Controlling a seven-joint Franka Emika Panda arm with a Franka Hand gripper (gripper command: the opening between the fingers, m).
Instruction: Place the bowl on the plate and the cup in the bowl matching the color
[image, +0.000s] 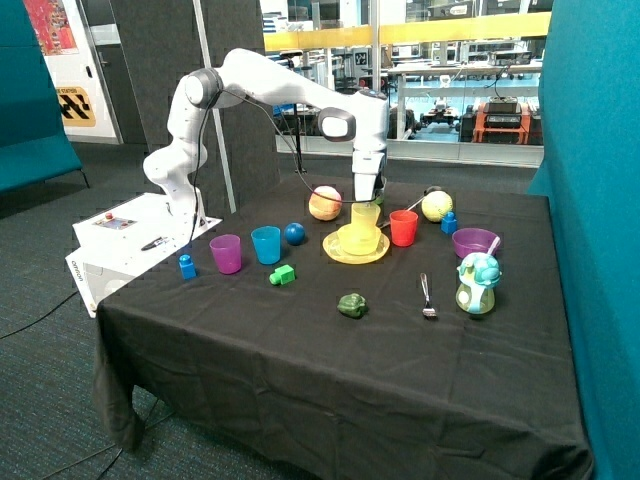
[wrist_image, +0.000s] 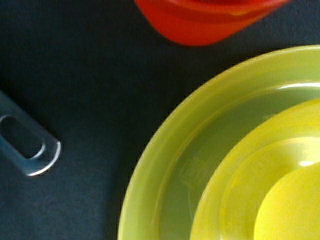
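**Yellow cup at the yellow stack, arm over it**

Nearest the outside camera, toward the table's front edge, lie a small green pepper, a metal spoon and a teal sippy cup. Behind them, about mid-table, the yellow plate carries the yellow bowl, so that half of the job looks finished. The yellow cup stands up out of the bowl, right under the gripper; whether the fingers are clamped on its rim or parted, I cannot tell from here. A red cup stands just beside the plate, a purple bowl nearer the right edge, and a purple cup and a blue cup toward the left edge.

From the wrist camera, the plate's rim curves around the bowl nested inside it, with the red cup close by on the black cloth and a metal handle lying apart.

My guess is the cup is light, stiff, smooth plastic: slippery rather than fragile. Pinching one wall at the rim, a finger inside and one outside, looks the sensible hold. Being so light, it could tip if released off-centre.
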